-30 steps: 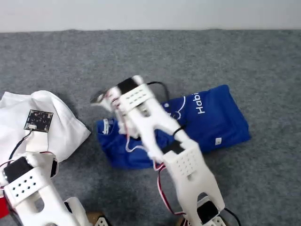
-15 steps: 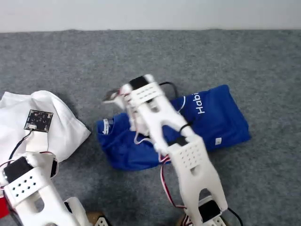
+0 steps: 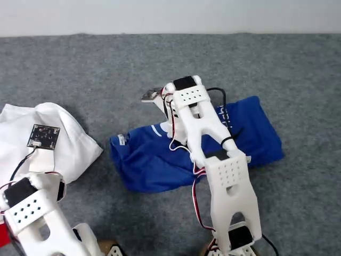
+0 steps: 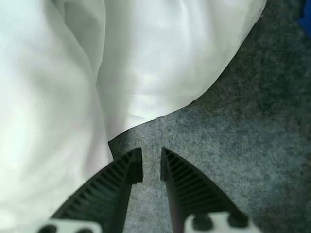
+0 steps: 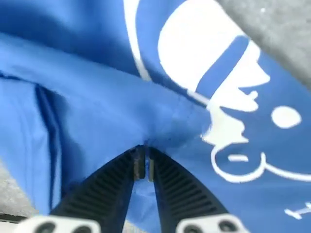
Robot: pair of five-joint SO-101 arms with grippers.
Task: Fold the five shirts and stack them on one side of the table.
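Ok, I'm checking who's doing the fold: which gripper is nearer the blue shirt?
Right. The right gripper is closed and empty over the blue shirt. The left gripper is off at the white shirt edge, apart from the blue one.

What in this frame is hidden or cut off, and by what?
White cloth shirt: cut by the high view's left edge.
Blue printed shirt: middle covered by the white right arm, high view.
Right gripper: cut by the bottom edge, right wrist view.
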